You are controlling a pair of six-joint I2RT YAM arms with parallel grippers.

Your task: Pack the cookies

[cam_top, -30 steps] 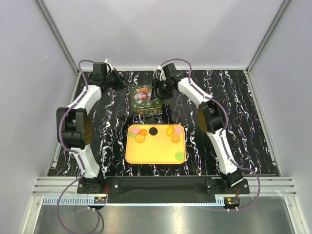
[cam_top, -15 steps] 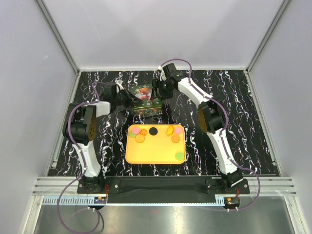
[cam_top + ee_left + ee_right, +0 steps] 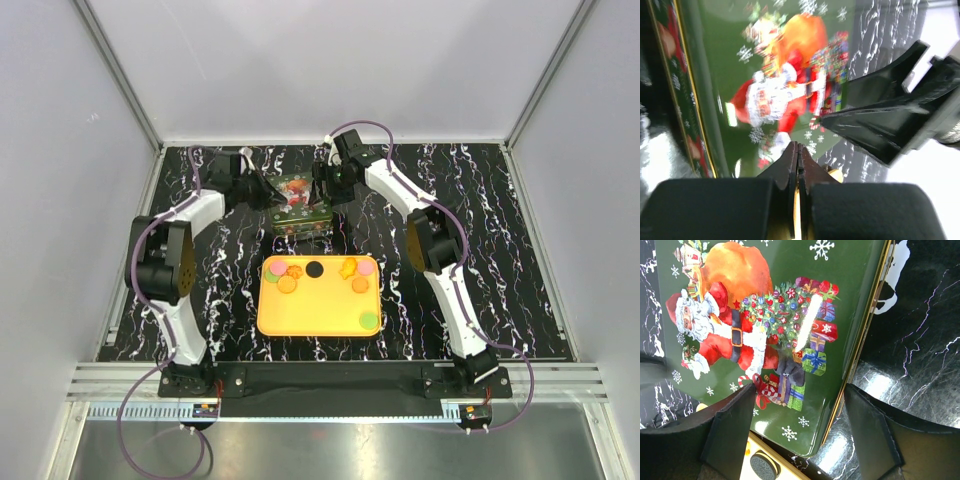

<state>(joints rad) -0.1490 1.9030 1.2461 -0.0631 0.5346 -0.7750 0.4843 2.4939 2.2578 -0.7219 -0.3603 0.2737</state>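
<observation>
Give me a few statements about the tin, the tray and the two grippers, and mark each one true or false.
1. The cookies lie on the yellow tray. True.
2. The left gripper is wide open. False: its fingers are pressed together.
3. The Christmas tin has Santa on its lid. True.
4. The right gripper hovers over the tray. False: it is open at the tin's edge.
5. The black cookie lies inside the tin. False: it lies on the tray.

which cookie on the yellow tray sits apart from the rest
The round green disc cookie, in the near right corner of the yellow plastic tray; the others line its far edge.
</observation>
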